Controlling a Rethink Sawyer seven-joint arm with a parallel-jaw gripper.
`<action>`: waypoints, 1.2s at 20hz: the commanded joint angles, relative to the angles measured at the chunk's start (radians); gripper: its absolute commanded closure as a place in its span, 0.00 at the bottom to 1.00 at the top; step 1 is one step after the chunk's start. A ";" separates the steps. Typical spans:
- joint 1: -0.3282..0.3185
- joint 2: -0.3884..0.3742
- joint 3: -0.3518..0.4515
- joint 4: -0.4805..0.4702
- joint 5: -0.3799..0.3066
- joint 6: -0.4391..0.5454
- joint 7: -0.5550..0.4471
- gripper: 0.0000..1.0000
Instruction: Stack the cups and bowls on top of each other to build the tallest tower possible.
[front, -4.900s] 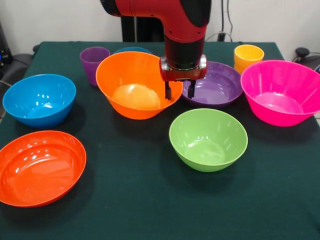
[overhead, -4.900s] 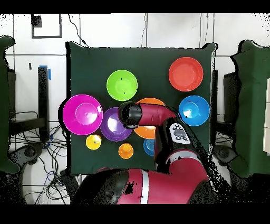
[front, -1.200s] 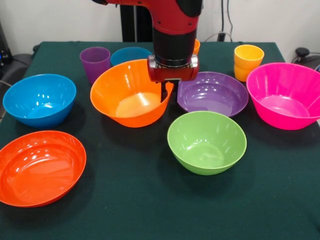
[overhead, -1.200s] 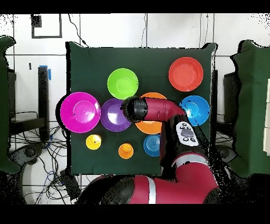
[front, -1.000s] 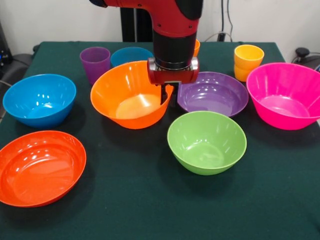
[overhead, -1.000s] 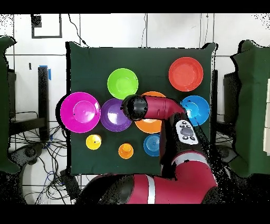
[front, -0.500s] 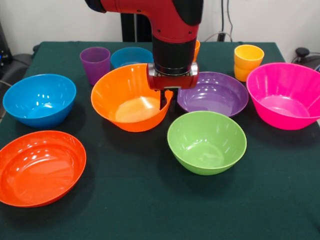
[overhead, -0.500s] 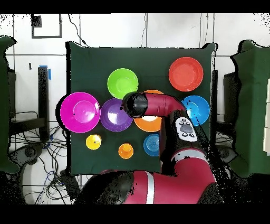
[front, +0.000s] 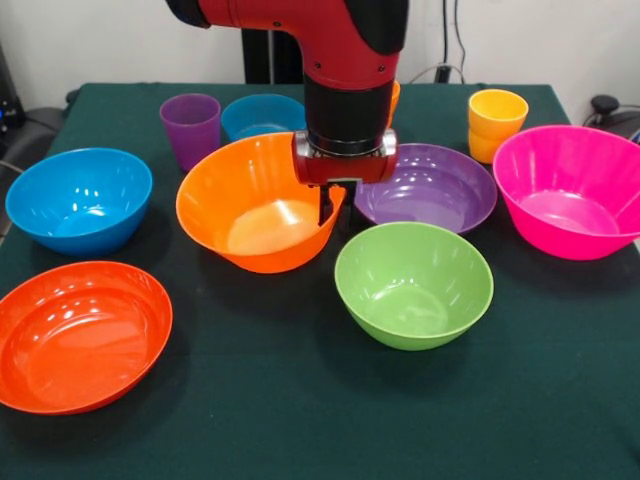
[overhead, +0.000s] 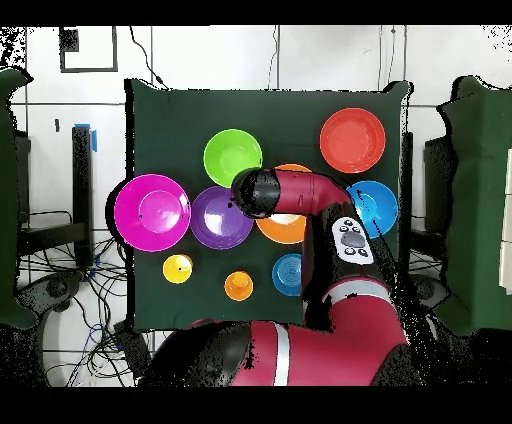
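dark green table cloth (front: 300, 400), pale wall behind, gripper (front: 333, 208) clamping large orange bowl's (front: 255, 215) rim

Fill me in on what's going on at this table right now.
The robot's hand is clamped on the rim of the large orange bowl, which sits tilted beside the purple bowl. Nothing is stacked yet: the pink bowl, green bowl, blue bowl and red-orange bowl all sit separately on the green table. The purple cup and yellow cup stand at the back.
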 joint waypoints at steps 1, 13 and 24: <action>0.024 0.097 0.099 -0.111 -0.067 0.039 -0.067 1.00; 0.023 0.135 0.123 -0.200 -0.067 0.100 -0.095 1.00; 0.052 0.187 0.124 -0.333 -0.069 0.183 -0.107 1.00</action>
